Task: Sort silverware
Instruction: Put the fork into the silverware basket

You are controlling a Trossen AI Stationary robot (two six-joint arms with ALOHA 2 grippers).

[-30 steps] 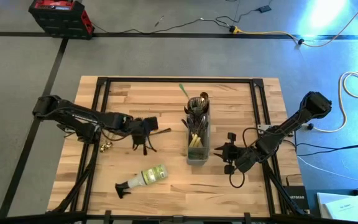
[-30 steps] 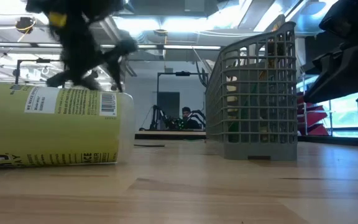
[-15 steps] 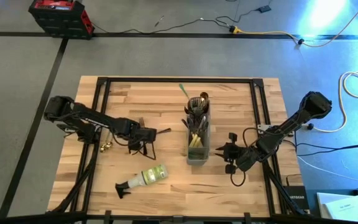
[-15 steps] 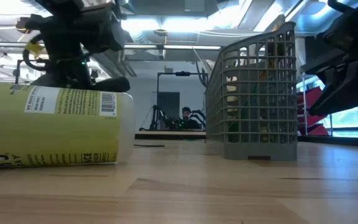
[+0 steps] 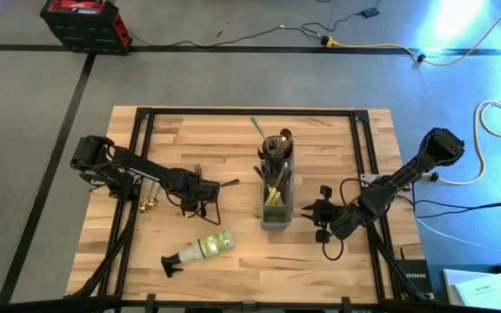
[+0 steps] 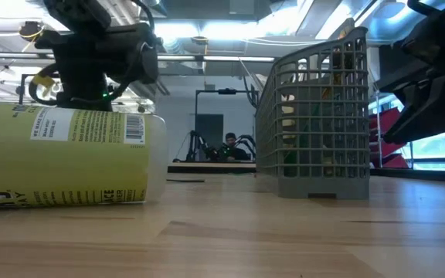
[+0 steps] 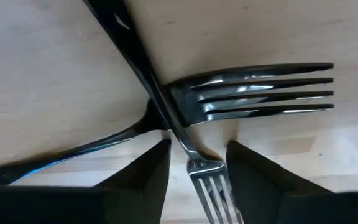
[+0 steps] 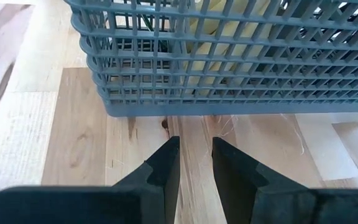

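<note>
Left gripper (image 7: 197, 165) is down low over two crossed dark forks (image 7: 253, 90) on the bare wood left of the grey mesh caddy (image 5: 276, 204), fingers (image 7: 145, 171) parted a little with the upper fork's neck (image 7: 194, 158) running between them, nothing clamped yet. Change over the last second: left gripper moved a little toward the front edge and dropped, so it now sits right on the loose forks (image 5: 200, 193). Reads as a pre-grasp, pick not started. Arm pose: stretched out from its base on the far left, elbow low, wrist pitched down at the table. Right gripper (image 8: 194, 165) hasn't moved, parked just right of the caddy, nose at its side wall, fingers slightly apart, empty. Rest of the silverware (image 5: 277, 155) already stands in the caddy, some pieces stick up out of its far end. Spray bottle (image 5: 200, 249) lies on its side nearer the front edge, left of the caddy, clear of the forks.
</note>
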